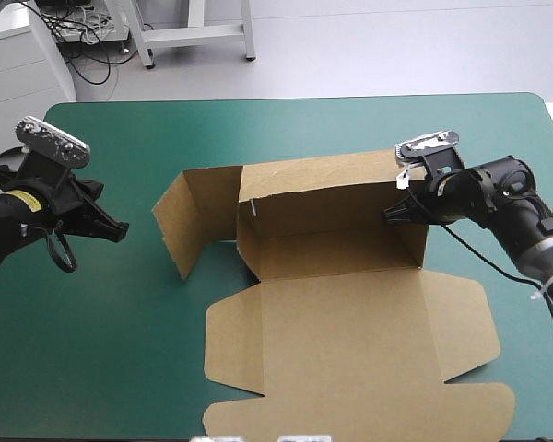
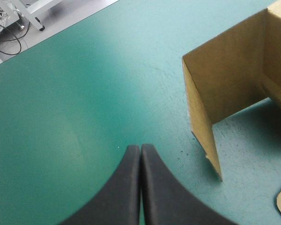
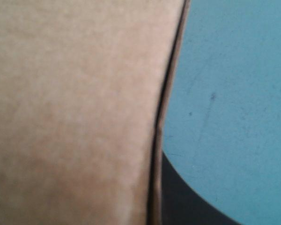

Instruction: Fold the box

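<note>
A half-formed box is pictured at mid-table: the brown box (image 1: 350,304) is seen near the middle of the teal-green cover (image 1: 120,350), with its back wall (image 1: 327,207) raised, a side flap (image 1: 207,207) stood out loose toward the table's left edge, and the lid (image 1: 369,368) laid flat toward the near edge. The right gripper (image 1: 394,214) is pinched on the upper right corner of the raised wall. In its wrist view the board's edge is shown running between the fingers, with one black finger (image 3: 187,201) visible just beside it and the other hidden behind the sheet, so the hold is judged rather than fully seen. The left gripper (image 2: 140,148) is held closed, its fingertips met in a point, over bare cover apart from the loose flap and touching nothing. The board is judged light and stiff across its panels, and apt to hinge only along its scored creases. Thin edges may be crushed or torn by a hard pinch, and an unsupported wall is likely to spring back or tip. The loose flap is best taken near its free upper edge, away from the crease, with the pinched corner used as the anchor when the flap is swung in.
</note>
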